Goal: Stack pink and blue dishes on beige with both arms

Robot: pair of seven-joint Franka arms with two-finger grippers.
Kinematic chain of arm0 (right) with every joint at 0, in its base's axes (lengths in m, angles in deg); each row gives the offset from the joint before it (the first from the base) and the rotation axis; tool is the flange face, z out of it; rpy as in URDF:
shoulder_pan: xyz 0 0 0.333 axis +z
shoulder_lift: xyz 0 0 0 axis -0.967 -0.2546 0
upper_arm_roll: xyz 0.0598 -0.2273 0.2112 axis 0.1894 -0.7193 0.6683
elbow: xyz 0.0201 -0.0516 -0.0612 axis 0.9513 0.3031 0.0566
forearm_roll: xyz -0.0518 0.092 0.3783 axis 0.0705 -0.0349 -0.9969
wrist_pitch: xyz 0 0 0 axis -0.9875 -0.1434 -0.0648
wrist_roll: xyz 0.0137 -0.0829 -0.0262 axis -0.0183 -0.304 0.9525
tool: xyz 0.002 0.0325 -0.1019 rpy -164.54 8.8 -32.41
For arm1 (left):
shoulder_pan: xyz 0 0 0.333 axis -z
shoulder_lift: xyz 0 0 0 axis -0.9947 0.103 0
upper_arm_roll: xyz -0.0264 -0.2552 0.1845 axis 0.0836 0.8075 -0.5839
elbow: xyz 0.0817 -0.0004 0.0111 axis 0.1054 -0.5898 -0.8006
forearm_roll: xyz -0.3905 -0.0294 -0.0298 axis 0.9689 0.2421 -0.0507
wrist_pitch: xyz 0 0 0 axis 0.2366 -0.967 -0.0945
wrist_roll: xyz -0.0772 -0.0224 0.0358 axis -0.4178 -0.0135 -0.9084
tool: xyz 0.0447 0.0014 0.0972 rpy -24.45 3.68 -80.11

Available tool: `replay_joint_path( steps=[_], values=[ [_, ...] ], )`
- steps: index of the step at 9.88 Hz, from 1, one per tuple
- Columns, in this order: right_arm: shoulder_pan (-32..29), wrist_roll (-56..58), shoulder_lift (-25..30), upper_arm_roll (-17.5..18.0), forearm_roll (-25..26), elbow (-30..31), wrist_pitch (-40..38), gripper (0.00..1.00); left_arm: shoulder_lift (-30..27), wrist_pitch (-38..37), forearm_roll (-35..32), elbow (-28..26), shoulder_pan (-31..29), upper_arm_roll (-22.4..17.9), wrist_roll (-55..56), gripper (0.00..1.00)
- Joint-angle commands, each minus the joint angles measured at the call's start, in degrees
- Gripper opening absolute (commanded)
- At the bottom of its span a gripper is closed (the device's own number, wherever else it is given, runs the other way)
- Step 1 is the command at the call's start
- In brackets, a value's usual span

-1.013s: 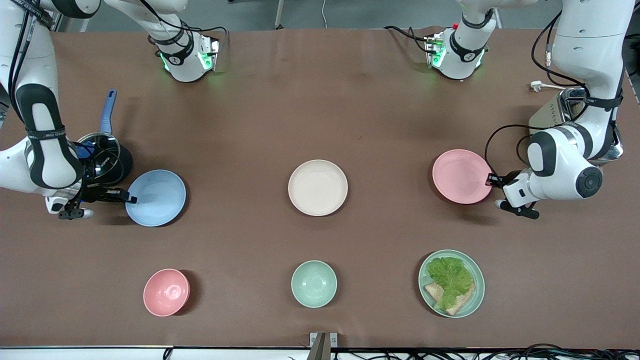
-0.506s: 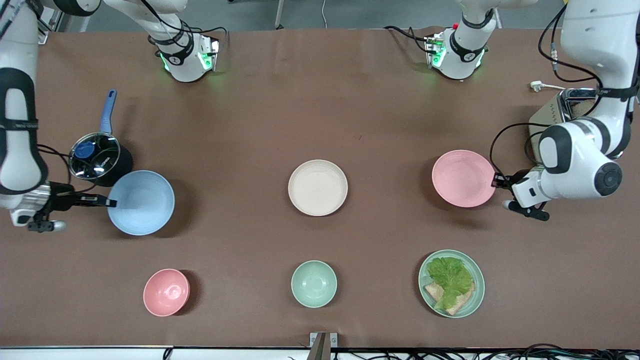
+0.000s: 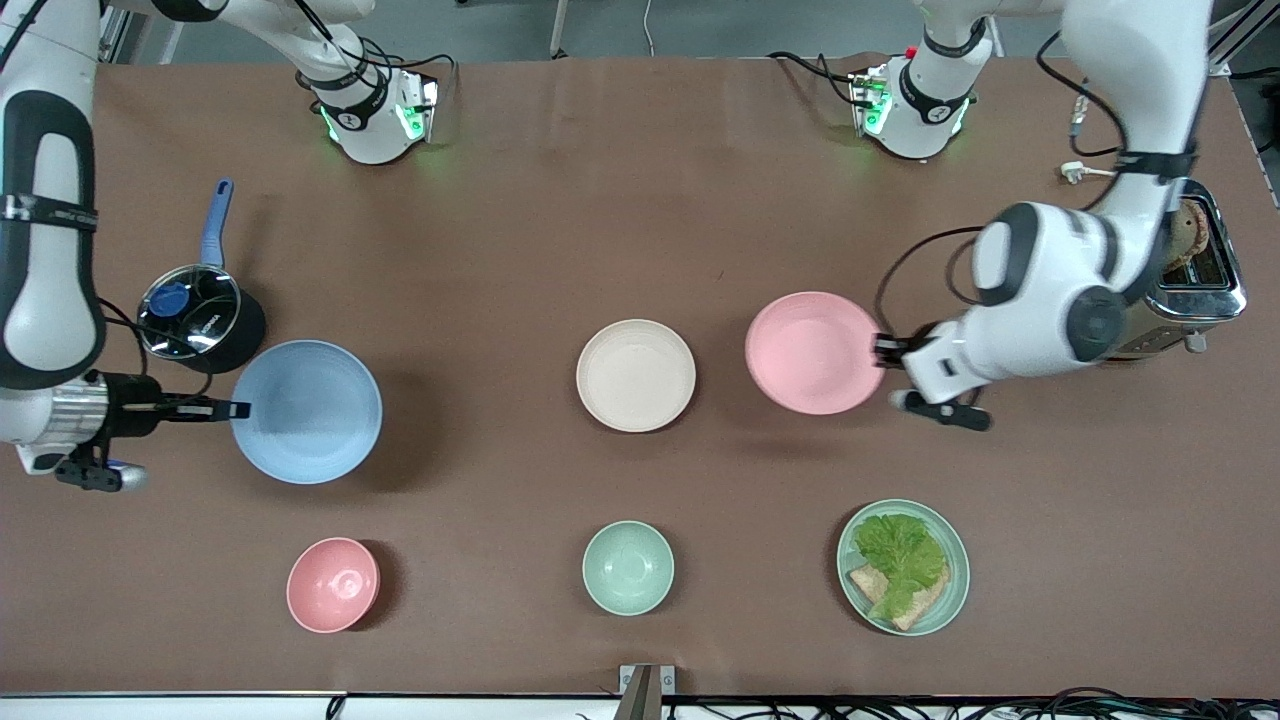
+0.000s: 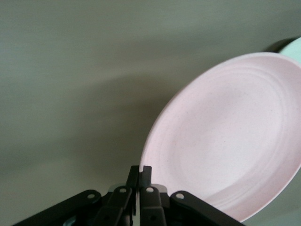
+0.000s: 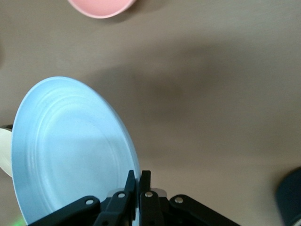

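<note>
While the beige plate [image 3: 635,375] sits alone mid-table, the left gripper [image 3: 880,351] clamps the one pink plate [image 3: 812,352] aloft just beside it. The right gripper [image 3: 238,409] pinches the one blue plate [image 3: 306,411], seemingly raised, near the pot [image 3: 200,318]. The wrist views show each rim nipped between closed fingers [image 4: 146,176], which the front view hides.

Even overhead light; soft shadows under the lifted round matte pale pink plate [image 3: 815,352]; wrist backgrounds possibly slightly defocused.

Toaster [image 3: 1196,272] partly behind left arm
</note>
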Motion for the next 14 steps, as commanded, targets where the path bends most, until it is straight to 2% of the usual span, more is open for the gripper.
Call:
replay_joint_path(
  steps=[1, 2, 3, 5, 7, 8, 10, 11, 12, 13, 14],
  values=[
    [0.3, -7.7, 2.3, 4.8, 2.8, 0.7, 0.0, 0.01, 8.2, 8.4, 0.0, 2.4, 0.1, 7.3, 11.7, 0.02],
    [0.3, -10.5, 2.5, 6.9, 3.7, 0.8, 0.6, 0.0, 12.6, 10.3, -1.0, 5.8, 0.8, 10.3, 18.3, 0.02],
    [0.3, -12.1, 2.6, 8.7, 4.8, 1.2, 1.7, 0.01, 15.9, 10.7, -4.8, 8.8, 3.7, 11.3, 26.1, 0.02],
    [0.3, -14.5, 3.1, 10.9, 5.3, 2.0, 2.9, 0.01, 19.3, 15.7, -11.2, 9.7, 7.9, 11.4, 37.0, 0.03],
    [1.2, -15.5, 4.1, 11.7, 5.2, 2.9, 3.1, 0.01, 20.5, 18.3, -11.9, 9.0, 9.0, 11.4, 38.5, 0.03],
    [1.2, -16.6, 4.9, 13.4, 5.2, 3.8, 3.1, 0.0, 20.5, 18.3, -12.0, 8.2, 9.0, 11.3, 38.4, 0.03],
    [1.1, -20.1, 7.4, 17.1, 5.2, 7.2, 5.7, 0.01, 19.6, 17.6, -16.3, 5.0, 8.2, 11.4, 38.1, 0.04],
    [1.1, -20.8, 8.1, 18.8, 5.2, 8.5, 6.8, 0.0, 19.4, 17.6, -16.5, 4.5, 8.2, 11.4, 38.0, 0.1],
    [1.1, -22.7, 8.1, 21.4, 5.2, 8.7, 7.2, 0.01, 19.6, 17.7, -16.6, 5.8, 8.3, 11.3, 38.4, 0.69],
    [1.1, -24.6, 8.1, 23.9, 5.2, 9.5, 8.0, 0.0, 18.7, 17.6, -16.6, 6.8, 8.0, 11.3, 38.4, 1.0],
    [1.0, -24.9, 8.9, 26.5, 5.1, 12.3, 11.3, 0.01, 16.0, 17.3, -16.6, 6.5, 6.6, 11.3, 37.7, 1.0]
  ],
)
